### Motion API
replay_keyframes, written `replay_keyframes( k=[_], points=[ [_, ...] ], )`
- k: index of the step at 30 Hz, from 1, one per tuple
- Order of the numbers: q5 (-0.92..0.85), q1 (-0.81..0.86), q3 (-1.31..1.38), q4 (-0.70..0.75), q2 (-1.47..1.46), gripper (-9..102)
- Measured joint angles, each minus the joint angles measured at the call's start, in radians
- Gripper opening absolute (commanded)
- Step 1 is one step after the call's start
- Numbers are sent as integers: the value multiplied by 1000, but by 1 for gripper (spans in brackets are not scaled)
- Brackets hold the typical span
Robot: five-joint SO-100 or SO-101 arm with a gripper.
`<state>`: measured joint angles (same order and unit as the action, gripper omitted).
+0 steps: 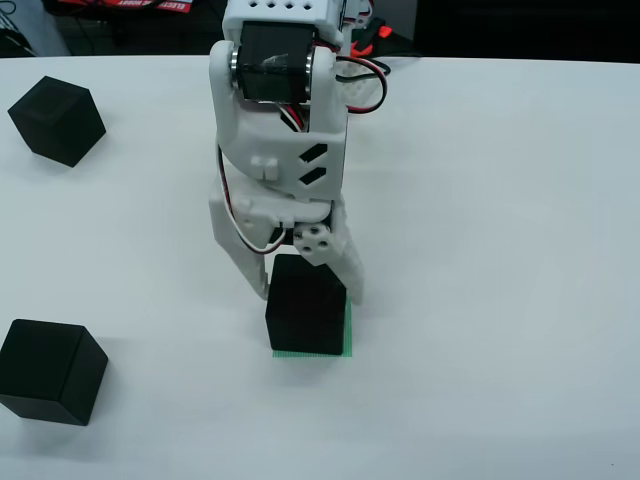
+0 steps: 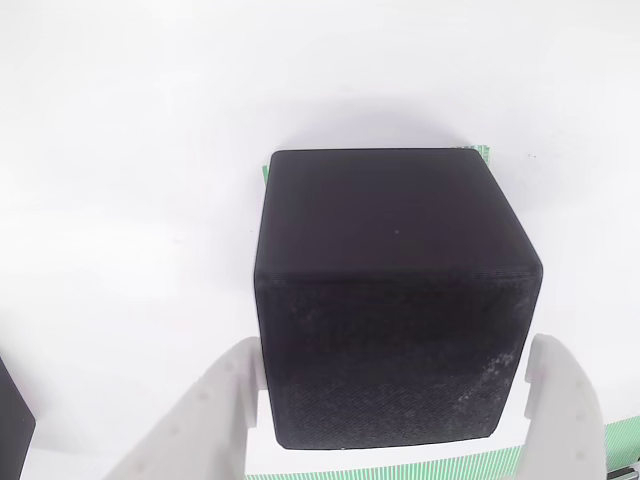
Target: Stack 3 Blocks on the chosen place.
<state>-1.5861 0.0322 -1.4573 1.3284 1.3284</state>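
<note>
In the front view, the white two-finger pincer point(image 1: 306, 290) straddles a matte black cube point(image 1: 306, 305) sitting on the green striped square patch point(image 1: 347, 335); two more matte black cubes lie well off to its left, one farther back point(image 1: 57, 119), one nearer the camera point(image 1: 50, 370). In the view riding on the pincer, both white fingers point(image 2: 205, 420) flank the cube point(image 2: 395, 300); whether they pinch it I cannot tell; green stripes point(image 2: 400, 470) peek beneath.

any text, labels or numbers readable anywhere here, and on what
Red items at the top edge of the front view: white lettering, too blurred and cropped to read.
Black block on the green patch, the two other blocks, the gripper: no markings visible.
</note>
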Motion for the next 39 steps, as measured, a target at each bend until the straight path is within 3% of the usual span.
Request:
replay_keyframes(
  k=[15, 26, 33, 39],
  points=[
    [0, 9, 0, 35, 179, 33],
    [-132, 258, 78, 84, 298, 34],
    [-212, 439, 117, 17, 281, 33],
    [-215, 491, 121, -100, 218, 33]
  ],
)
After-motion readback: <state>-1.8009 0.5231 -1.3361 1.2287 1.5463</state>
